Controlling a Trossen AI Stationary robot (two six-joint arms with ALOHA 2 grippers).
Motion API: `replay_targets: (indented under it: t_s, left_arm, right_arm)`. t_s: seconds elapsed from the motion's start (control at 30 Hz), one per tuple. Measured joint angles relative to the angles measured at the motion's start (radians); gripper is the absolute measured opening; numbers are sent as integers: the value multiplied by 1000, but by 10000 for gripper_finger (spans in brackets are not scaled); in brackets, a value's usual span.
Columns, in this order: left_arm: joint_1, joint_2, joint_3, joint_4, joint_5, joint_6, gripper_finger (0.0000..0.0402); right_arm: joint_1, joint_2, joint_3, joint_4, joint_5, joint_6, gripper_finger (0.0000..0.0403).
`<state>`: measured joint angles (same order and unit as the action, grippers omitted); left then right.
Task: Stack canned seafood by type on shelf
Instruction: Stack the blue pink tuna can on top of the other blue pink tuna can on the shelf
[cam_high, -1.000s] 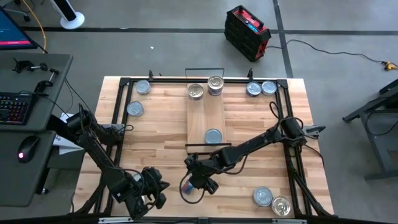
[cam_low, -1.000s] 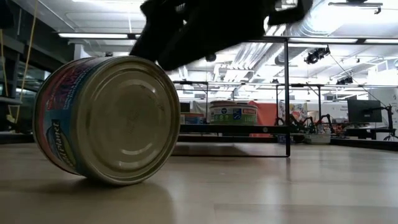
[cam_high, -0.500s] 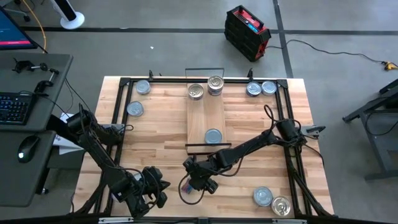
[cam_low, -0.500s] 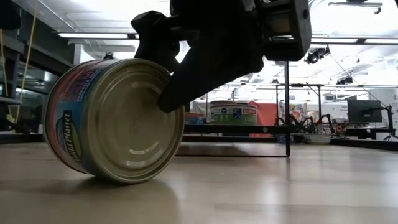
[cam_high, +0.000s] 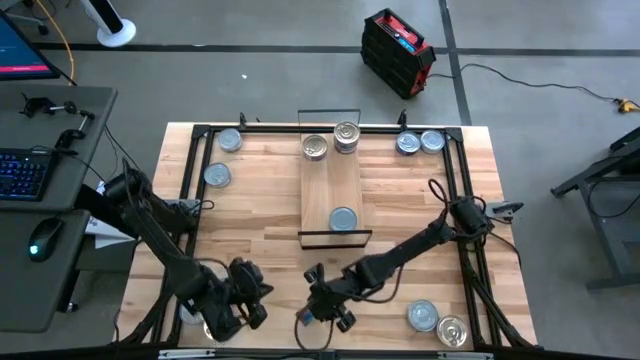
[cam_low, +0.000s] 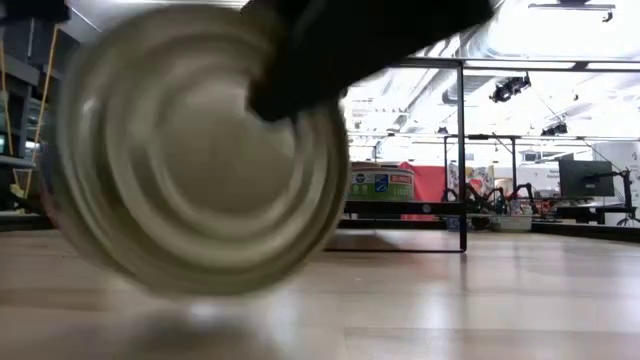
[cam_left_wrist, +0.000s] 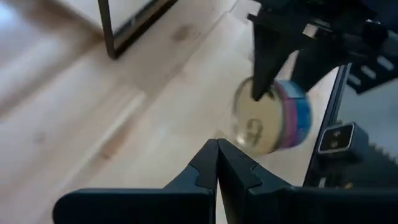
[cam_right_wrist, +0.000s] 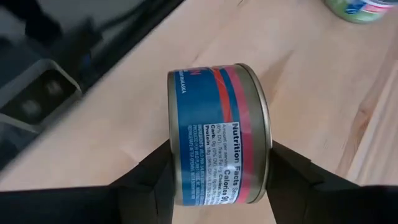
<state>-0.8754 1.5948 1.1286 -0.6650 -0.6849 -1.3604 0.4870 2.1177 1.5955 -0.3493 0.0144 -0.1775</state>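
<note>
Clamping the tin (cam_right_wrist: 217, 134) on edge near the desk (cam_high: 250, 210) front: right tool (cam_high: 322, 312); left tool (cam_left_wrist: 217, 163) closed, idle.

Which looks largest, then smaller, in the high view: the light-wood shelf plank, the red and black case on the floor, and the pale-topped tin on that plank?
1. The light-wood shelf plank.
2. The red and black case, clearly smaller, though it sits lower on the floor, farther from the camera.
3. The pale-topped tin, smallest by far.
</note>
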Motion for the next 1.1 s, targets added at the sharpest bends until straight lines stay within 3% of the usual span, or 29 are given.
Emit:
replay_targets:
  t_s: [0.2, 0.37, 0.5, 0.63, 0.73, 0.8, 0.93, 1.1]
  left_arm:
    - [43, -195, 1, -143, -7, 217, 0]
    - [94, -303, 1, -291, -100, 347, 0]
    - [187, -339, 0, -318, -61, 511, 0]
    - [313, -345, -89, -158, 51, 698, 0]
    - [410, -359, -224, 68, 356, 762, 0]
    - [437, -381, -302, 215, 483, 762, 0]
    - [438, -471, -416, 333, 482, 740, 0]
    - [462, -640, -536, 332, 425, 701, 0]
  right_arm:
    - [57, -80, 0, -95, 120, 284, 168]
    - [103, -158, 0, -228, 255, 520, 168]
    - [145, -217, 0, -369, 337, 724, 168]
    - [190, -282, 0, -488, 369, 900, 168]
    - [220, -331, 0, -559, 364, 1013, 168]
    - [242, -366, 0, -604, 350, 1089, 168]
    - [287, -421, 1, -738, 351, 1245, 168]
    - [321, -468, -8, -1025, 381, 1419, 168]
